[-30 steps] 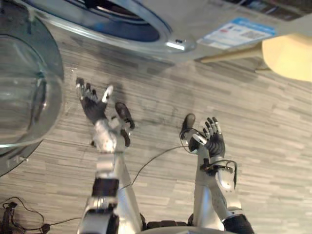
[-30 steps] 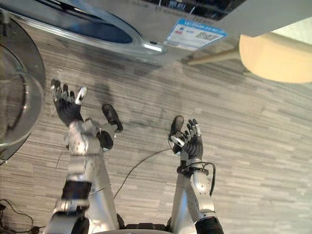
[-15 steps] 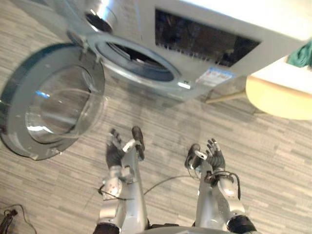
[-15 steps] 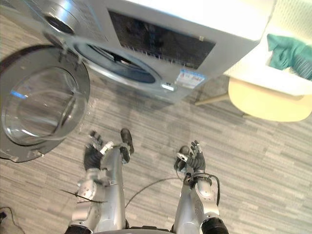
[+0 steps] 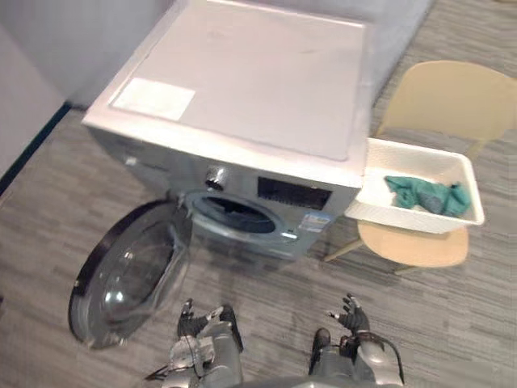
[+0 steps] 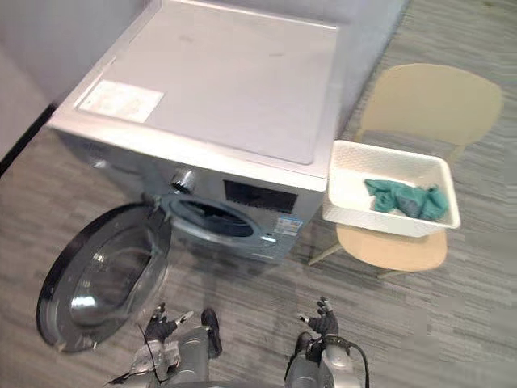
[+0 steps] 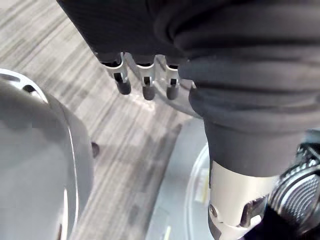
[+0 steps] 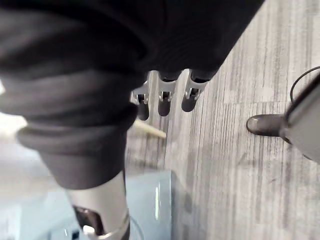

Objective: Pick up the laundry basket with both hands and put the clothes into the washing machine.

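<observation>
Both hands are hanging loose down near the grey wood-look floor [image 5: 452, 323]: left hand [image 5: 187, 317] and right hand [image 5: 351, 314], fingers relaxed, nothing in either. The white rectangular plastic laundry basket [image 5: 404, 218] is well apart from them. It sits on a pale beige chair [image 5: 440, 97] just beside the silver front-loading washing machine [image 5: 258, 89], whose round glass door [image 5: 129, 275] is swung open. There's a crumpled teal cloth [image 5: 426, 196] inside the basket. Looks light and fairly stiff to me, maybe slick, so I'd grab both short ends under the rim.
</observation>
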You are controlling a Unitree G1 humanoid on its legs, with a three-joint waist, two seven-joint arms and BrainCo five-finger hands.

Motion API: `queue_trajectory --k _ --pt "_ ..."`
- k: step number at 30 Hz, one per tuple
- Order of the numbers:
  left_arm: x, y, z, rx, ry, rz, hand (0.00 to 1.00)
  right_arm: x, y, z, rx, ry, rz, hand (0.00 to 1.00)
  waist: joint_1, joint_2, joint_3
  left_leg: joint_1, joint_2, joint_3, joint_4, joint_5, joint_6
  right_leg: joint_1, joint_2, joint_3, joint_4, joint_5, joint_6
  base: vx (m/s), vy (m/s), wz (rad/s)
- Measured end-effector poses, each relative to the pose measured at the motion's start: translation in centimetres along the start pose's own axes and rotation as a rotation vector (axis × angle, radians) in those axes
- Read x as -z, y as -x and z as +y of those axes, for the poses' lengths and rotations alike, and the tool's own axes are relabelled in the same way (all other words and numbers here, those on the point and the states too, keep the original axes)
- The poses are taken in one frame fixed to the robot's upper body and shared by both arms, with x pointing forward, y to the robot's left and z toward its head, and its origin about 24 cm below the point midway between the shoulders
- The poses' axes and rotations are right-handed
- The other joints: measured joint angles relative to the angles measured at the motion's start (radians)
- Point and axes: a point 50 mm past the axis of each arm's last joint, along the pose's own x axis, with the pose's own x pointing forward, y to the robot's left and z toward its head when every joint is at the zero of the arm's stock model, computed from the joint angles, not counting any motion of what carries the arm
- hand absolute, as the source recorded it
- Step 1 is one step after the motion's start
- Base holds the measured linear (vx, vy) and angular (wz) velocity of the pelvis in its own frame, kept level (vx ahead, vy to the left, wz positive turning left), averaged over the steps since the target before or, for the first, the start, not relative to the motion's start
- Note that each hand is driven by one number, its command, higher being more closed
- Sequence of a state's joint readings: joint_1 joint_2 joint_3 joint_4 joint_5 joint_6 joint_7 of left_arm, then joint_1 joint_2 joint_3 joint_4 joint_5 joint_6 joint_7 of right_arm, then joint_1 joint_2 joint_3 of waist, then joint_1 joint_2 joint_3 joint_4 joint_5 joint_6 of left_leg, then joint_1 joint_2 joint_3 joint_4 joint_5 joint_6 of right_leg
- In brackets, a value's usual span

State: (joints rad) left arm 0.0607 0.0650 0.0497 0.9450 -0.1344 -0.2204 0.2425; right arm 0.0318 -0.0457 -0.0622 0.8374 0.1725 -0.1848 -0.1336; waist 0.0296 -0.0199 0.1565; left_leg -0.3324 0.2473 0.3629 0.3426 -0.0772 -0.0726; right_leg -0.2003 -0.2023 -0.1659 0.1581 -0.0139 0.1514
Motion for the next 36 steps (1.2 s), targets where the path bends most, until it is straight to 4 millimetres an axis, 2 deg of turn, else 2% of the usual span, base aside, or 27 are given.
queue_trajectory --k 2,3,5,6,7,8,9,10,11,12,13,15,16,20,21,22,23,24,25,26,27,29,31,32,33,34,36 --pt "0.1 -0.2 1.0 -0.021 -0.057 0.009 0.0 -2.0 -0.6 -0.5 0.051 -0.069 -0.061 0.0 -0.018 0.007 -0.003 0.059 0.038 0.081 -0.014 -0.007 0.002 -0.001 0.032 -0.022 -0.043 0.103 -0.048 -0.01 0.089 -1.28" --pt "0.0 -0.3 1.1 -0.024 -0.063 0.004 0.0 -2.7 -0.6 -0.7 0.069 -0.085 -0.09 0.0 -0.02 0.008 -0.003 0.077 0.048 0.101 -0.018 -0.008 0.002 0.001 0.04 -0.035 -0.046 0.12 -0.066 -0.05 0.071 -1.11" --pt "-0.2 -0.3 1.3 -0.026 -0.076 -0.006 0.0 -5.7 -0.3 -2.0 0.142 -0.151 -0.228 0.0 -0.04 0.018 -0.012 0.132 0.083 0.171 -0.041 -0.015 0.007 0.016 0.055 -0.063 -0.082 0.183 -0.104 -0.12 0.037 -0.85" --pt "-0.2 -0.3 1.1 -0.02 -0.083 -0.007 0.0 -7.9 0.2 -2.8 0.183 -0.184 -0.328 0.0 -0.051 0.029 -0.01 0.158 0.096 0.206 -0.051 -0.02 0.013 0.007 0.047 -0.096 -0.017 0.113 -0.152 -0.13 0.017 -0.68" --pt "0.1 -0.2 1.3 -0.021 -0.09 0.0 0.0 -9.3 0.7 -3.6 0.219 -0.195 -0.395 0.0 -0.054 0.036 -0.019 0.174 0.102 0.23 -0.058 -0.019 0.011 -0.015 0.021 -0.137 0.083 0.046 -0.176 -0.11 0.009 -0.7" --pt "0.8 0.1 1.8 -0.028 -0.106 0.017 0.0 -11.1 1.5 -4.6 0.267 -0.186 -0.484 0.0 -0.062 0.036 -0.043 0.186 0.112 0.254 -0.059 -0.014 0.002 -0.027 -0.013 -0.167 0.183 0.001 -0.167 -0.06 -0.019 -0.58" --pt "1.1 0.3 2.0 -0.031 -0.111 0.024 0.0 -11.9 2.0 -5.1 0.286 -0.191 -0.526 0.0 -0.065 0.036 -0.053 0.193 0.119 0.264 -0.059 -0.011 -0.007 -0.03 -0.027 -0.174 0.213 -0.012 -0.17 -0.04 -0.101 -0.62" --pt "1.5 0.5 2.4 -0.036 -0.125 0.035 0.0 -13.7 3.1 -5.9 0.327 -0.19 -0.625 0.0 -0.068 0.027 -0.069 0.199 0.129 0.28 -0.057 -0.011 -0.038 -0.028 -0.049 -0.183 0.23 -0.036 -0.164 -0.05 -0.264 -0.62" --pt "1.7 0.4 2.8 -0.046 -0.134 0.044 0.0 -15.5 4.5 -6.5 0.362 -0.199 -0.727 0.0 -0.073 0.006 -0.084 0.193 0.136 0.28 -0.052 -0.004 -0.064 -0.024 -0.027 -0.188 0.181 -0.061 -0.127 -0.05 -0.276 -0.7" --pt "1.8 0.5 2.9 -0.048 -0.133 0.051 0.0 -16.4 5.2 -6.7 0.374 -0.2 -0.779 0.0 -0.068 0.006 -0.09 0.188 0.134 0.278 -0.055 0.005 -0.08 -0.016 -0.007 -0.181 0.128 -0.072 -0.11 -0.06 -0.292 -0.97" --pt "2.3 0.6 2.4 -0.039 -0.127 0.077 0.0 -18.3 6.3 -6.8 0.398 -0.183 -0.875 0.0 -0.061 0.023 -0.092 0.19 0.151 0.27 -0.08 0.017 -0.096 -0.013 0.037 -0.173 0.053 -0.073 -0.081 -0.02 -0.159 -1.0" --pt "2.9 0.9 1.7 -0.022 -0.129 0.103 0.0 -19.7 8.1 -7.2 0.449 -0.155 -0.979 0.0 -0.058 0.029 -0.095 0.228 0.155 0.278 -0.144 0.06 -0.107 -0.011 0.052 -0.23 0.03 -0.043 -0.088 0.03 -0.165 -1.05" --pt "3.6 1.1 1.3 -0.017 -0.123 0.135 0.0 -20.3 9.1 -7.3 0.473 -0.13 -1.034 0.0 -0.07 0.034 -0.099 0.253 0.174 0.287 -0.169 0.089 -0.119 -0.007 0.08 -0.234 0.038 -0.041 -0.09 0.08 -0.173 -0.67" --pt "2.8 0.9 -0.4 0.018 -0.093 0.122 0.0 -21.8 11.6 -7.7 0.506 -0.134 -1.193 0.0 -0.075 0.036 -0.105 0.301 0.228 0.303 -0.202 0.137 -0.124 -0.034 0.138 -0.216 0.116 -0.086 -0.134 0.11 -0.212 -0.38" --pt "2.9 0.9 -0.3 0.009 -0.064 0.129 0.0 -22.1 11.8 -7.2 0.479 -0.139 -1.219 0.0 -0.074 0.036 -0.104 0.307 0.247 0.306 -0.188 0.142 -0.118 -0.036 0.151 -0.208 0.128 -0.098 -0.144 0.04 -0.156 -0.41" --pt "3.0 0.9 0.0 -0.013 -0.03 0.138 0.0 -22.4 11.7 -6.2 0.432 -0.143 -1.234 0.0 -0.067 0.032 -0.105 0.307 0.273 0.302 -0.14 0.151 -0.087 -0.032 0.175 -0.185 0.133 -0.109 -0.158 0.08 -0.33 -0.54" --pt "3.2 1.0 0.5 -0.044 0.03 0.15 0.0 -22.8 11.5 -4.8 0.355 -0.13 -1.245 0.0 -0.058 0.03 -0.102 0.241 0.292 0.154 0.011 0.11 0.069 0.011 0.198 -0.156 0.091 -0.108 -0.172 0.08 -0.265 -0.69" --pt "3.1 1.0 0.5 -0.049 0.054 0.135 0.0 -23.2 11.3 -4.1 0.302 -0.089 -1.254 0.0 -0.031 0.031 -0.088 0.192 0.227 -0.024 0.167 -0.009 0.045 0.054 0.204 -0.122 0.046 -0.118 -0.188 0.06 -0.19 -0.59" --pt "3.2 1.1 0.6 -0.054 0.055 0.132 0.0 -23.4 11.1 -4.0 0.291 -0.076 -1.26 0.0 -0.021 0.036 -0.086 0.176 0.184 -0.073 0.205 -0.05 0.036 0.067 0.203 -0.109 0.038 -0.118 -0.19 0.05 -0.016 -0.54" --pt "3.5 1.4 1.0 -0.062 0.053 0.134 0.0 -23.8 11.0 -3.8 0.274 -0.047 -1.272 0.0 -0.01 0.046 -0.084 0.149 0.107 -0.12 0.24 -0.106 0.029 0.095 0.203 -0.102 0.017 -0.116 -0.193 0.07 0.012 -0.24" --pt "4.1 1.7 1.6 -0.074 0.047 0.143 0.0 -24.1 10.8 -3.7 0.261 -0.011 -1.276 0.0 -0.009 0.05 -0.083 0.12 0.045 -0.108 0.225 -0.131 0.045 0.115 0.203 -0.105 0.0 -0.116 -0.193 0.09 0.018 -0.1" --pt "4.4 1.9 2.2 -0.091 0.054 0.148 0.0 -24.5 10.6 -3.6 0.254 0.044 -1.279 0.0 -0.006 0.042 -0.08 0.096 -0.005 -0.096 0.182 -0.138 0.049 0.132 0.201 -0.107 -0.022 -0.116 -0.192 0.12 0.034 0.12" --pt "4.5 1.9 2.7 -0.097 0.045 0.152 0.0 -26.6 9.7 -2.9 0.237 0.111 -1.3 0.0 0.006 0.043 -0.073 0.071 -0.076 -0.049 0.073 -0.135 0.048 0.135 0.187 -0.102 -0.041 -0.114 -0.189 0.16 0.069 0.07" --pt "4.5 1.9 2.7 -0.096 0.048 0.152 0.0 -27.1 9.5 -2.7 0.23 0.121 -1.305 0.0 0.013 0.045 -0.071 0.066 -0.091 -0.047 0.044 -0.127 0.051 0.135 0.184 -0.095 -0.04 -0.116 -0.18 0.21 0.119 -0.38" --pt "4.8 2.0 2.8 -0.099 0.047 0.164 0.0 -27.7 8.6 -1.9 0.204 0.139 -1.282 0.0 0.045 0.041 -0.072 0.107 -0.111 -0.034 0.013 -0.107 0.08 0.142 0.175 -0.056 -0.037 -0.112 -0.147 0.3 0.11 -0.47" --pt "5.3 2.3 2.9 -0.101 0.045 0.182 0.0 -28.0 8.1 -0.8 0.157 0.177 -1.261 0.0 0.053 0.032 -0.069 0.134 -0.12 -0.016 0.011 -0.109 0.088 0.162 0.168 -0.044 -0.056 -0.101 -0.13 0.31 0.11 -0.45" --pt "5.9 2.5 3.6 -0.116 0.066 0.214 0.0 -27.7 7.5 0.7 0.12 0.269 -1.232 0.0 0.071 0.019 -0.067 0.161 -0.126 -0.004 0.037 -0.12 0.104 0.203 0.157 -0.019 -0.068 -0.093 -0.119 0.29 0.094 -0.19"
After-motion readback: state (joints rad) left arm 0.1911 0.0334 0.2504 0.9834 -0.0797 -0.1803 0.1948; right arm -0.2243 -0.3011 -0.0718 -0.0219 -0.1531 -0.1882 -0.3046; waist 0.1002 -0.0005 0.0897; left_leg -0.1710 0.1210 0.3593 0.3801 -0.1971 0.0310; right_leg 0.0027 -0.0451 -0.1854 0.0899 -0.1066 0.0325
